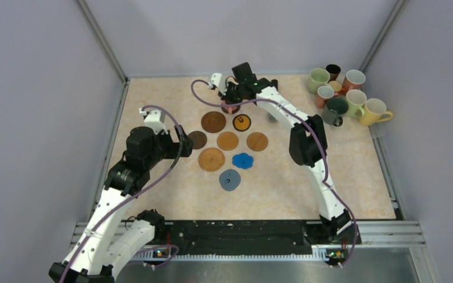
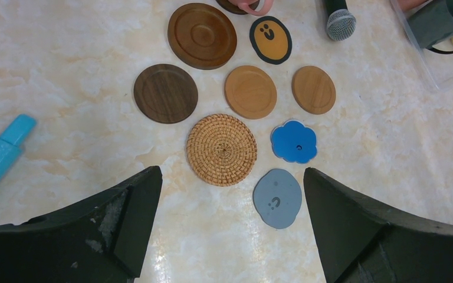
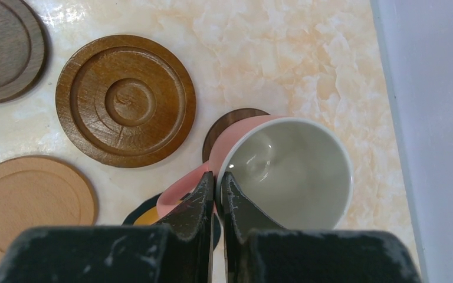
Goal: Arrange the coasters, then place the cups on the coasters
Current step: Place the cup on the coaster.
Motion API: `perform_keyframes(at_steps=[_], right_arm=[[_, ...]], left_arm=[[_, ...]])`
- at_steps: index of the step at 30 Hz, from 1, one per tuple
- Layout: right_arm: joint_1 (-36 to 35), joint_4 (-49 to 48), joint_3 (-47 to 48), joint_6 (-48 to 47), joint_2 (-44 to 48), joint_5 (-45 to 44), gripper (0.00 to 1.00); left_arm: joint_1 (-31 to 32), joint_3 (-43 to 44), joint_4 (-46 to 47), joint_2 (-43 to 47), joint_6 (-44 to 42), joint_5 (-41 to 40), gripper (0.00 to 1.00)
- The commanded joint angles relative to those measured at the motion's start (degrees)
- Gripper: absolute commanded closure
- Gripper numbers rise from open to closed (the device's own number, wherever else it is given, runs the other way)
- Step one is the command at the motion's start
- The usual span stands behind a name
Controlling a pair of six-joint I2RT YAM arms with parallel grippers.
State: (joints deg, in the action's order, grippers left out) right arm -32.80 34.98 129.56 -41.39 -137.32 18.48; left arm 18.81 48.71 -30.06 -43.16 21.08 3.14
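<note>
Several coasters lie grouped mid-table: a large brown disc [image 1: 213,122], a black-and-orange one [image 1: 242,122], a woven one [image 2: 221,149], a blue flower [image 2: 294,141] and a grey-blue one [image 2: 278,198]. My right gripper [image 3: 217,177] is shut on the rim of a pink cup [image 3: 286,171], one finger inside and one outside by the handle. The cup sits over a small dark brown coaster [image 3: 230,124] at the back; I cannot tell whether it touches it. The other cups [image 1: 342,94] cluster at the back right. My left gripper [image 2: 231,172] hangs open to the left of the coasters, holding nothing.
A long black cylinder with a grey tip [image 2: 337,17] lies right of the black-and-orange coaster. A light blue tube [image 2: 0,154] lies on the table at the left. Grey walls [image 3: 436,118] close in the table; the back one stands right by the pink cup.
</note>
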Motion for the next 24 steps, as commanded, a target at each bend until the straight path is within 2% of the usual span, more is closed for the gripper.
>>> perform_keyframes(at_steps=[1, 15, 18, 21, 24], right_arm=[[0.5, -5.3, 4.6, -1.4, 0.7, 0.3, 0.95], [0.5, -6.2, 4.6, -0.5, 1.1, -0.1, 0.70], [0.5, -6.7, 4.5, 0.8, 2.3, -0.3, 0.59], [0.5, -8.8, 3.6, 4.7, 4.5, -1.6, 0.43], [0.6, -13.9, -1.6, 8.5, 8.7, -5.6, 0.37]], left_arm=[[0.1, 0.1, 2.1, 0.2, 0.2, 0.0, 0.05], [0.2, 0.1, 2.0, -0.1, 0.2, 0.3, 0.05], [0.2, 0.1, 2.2, -0.1, 0.2, 0.3, 0.05], [0.1, 0.2, 2.1, -0.2, 0.2, 0.3, 0.05], [0.2, 0.2, 2.0, -0.2, 0.2, 0.1, 0.05]])
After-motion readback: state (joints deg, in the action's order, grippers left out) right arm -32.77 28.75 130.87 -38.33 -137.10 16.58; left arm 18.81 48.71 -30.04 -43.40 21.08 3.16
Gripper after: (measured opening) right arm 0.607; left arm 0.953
